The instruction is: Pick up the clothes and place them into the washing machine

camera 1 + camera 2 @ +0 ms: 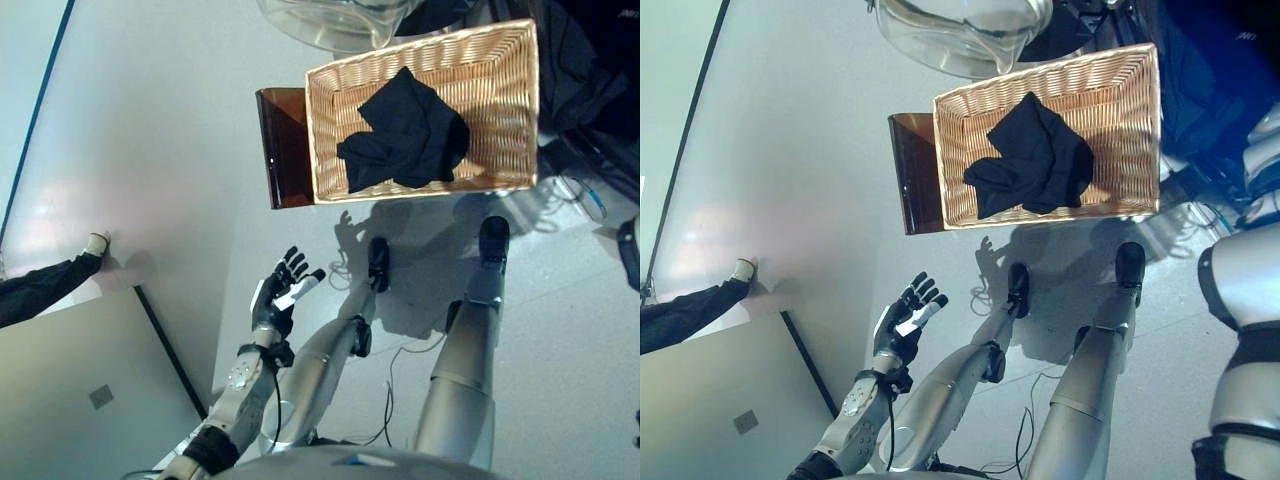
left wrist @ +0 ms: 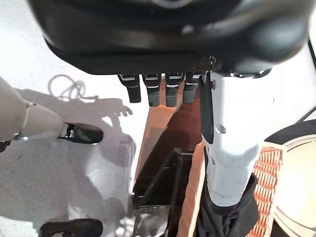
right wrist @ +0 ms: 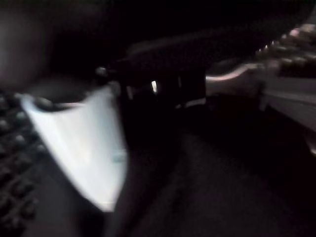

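A dark garment (image 1: 410,135) lies crumpled in the shallow wicker basket (image 1: 500,100), which rests on a low dark brown box (image 1: 285,150). The washing machine's glass door (image 1: 330,20) shows just beyond the basket. My left hand (image 1: 280,292) is open with fingers spread, held above the floor short of the basket and apart from it. In the left wrist view my left hand (image 2: 158,91) points at the box (image 2: 163,148), with the basket (image 2: 266,168) and the garment (image 2: 227,222) beside the white thumb. My right hand (image 3: 84,143) shows its white thumb cover against darkness.
A person's dark trouser leg shows at the far left on the pale floor. A grey flat panel (image 1: 80,390) lies at the lower left. Dark equipment and cables (image 1: 590,90) crowd the area to the right of the basket.
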